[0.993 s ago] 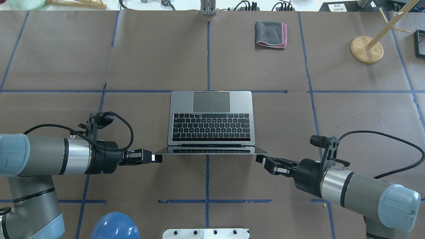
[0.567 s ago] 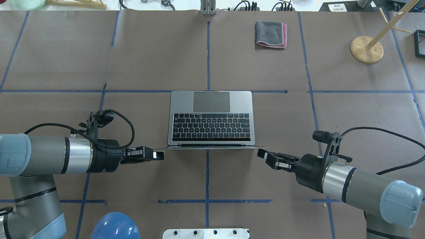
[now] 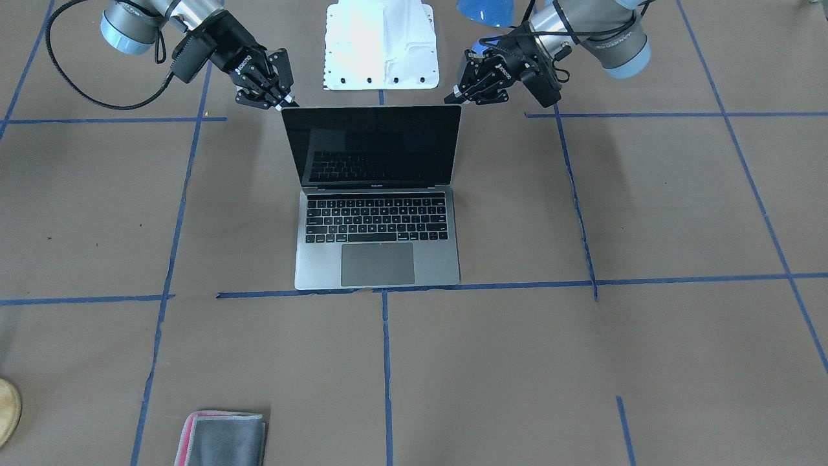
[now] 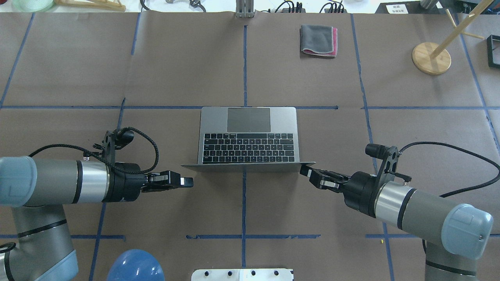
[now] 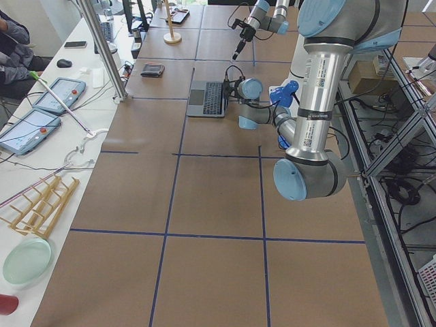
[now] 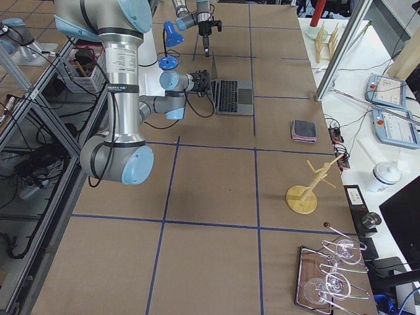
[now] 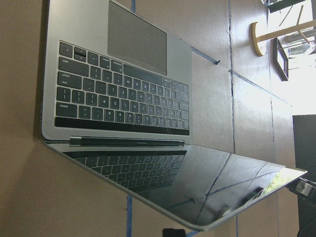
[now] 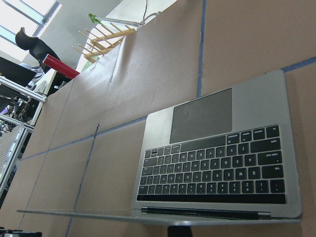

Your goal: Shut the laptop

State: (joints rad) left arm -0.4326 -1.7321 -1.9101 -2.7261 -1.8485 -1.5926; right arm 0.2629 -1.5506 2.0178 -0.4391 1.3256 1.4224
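**Lid nearly at the top, long way down yet**

Tipped forward since a second ago: back then leaning toward the robot with the glass showing from overhead, now just short of upright. Same for the right wrist, nudged forward along with it.

Sitting mid-table, the laptop, base flat on the brown paper, trackpad end away from the robot. Lid not quite vertical, most of the swing left to go.

Slim metal shell, so stiff, with enough weight in the base to stay put. Glossy glass inside, though: fragile, best left untouched. Best contact on the lid's back near the top corners, pushed evenly from both sides to spare the hinge any twist. Risk of a slam under its own weight, so worth easing down.

Left gripper: fingers pinched together, holding nothing, tip just behind one top corner. Right gripper: likewise clenched and empty, tip at the opposite corner. Actual contact with the lid hard to call from these views.
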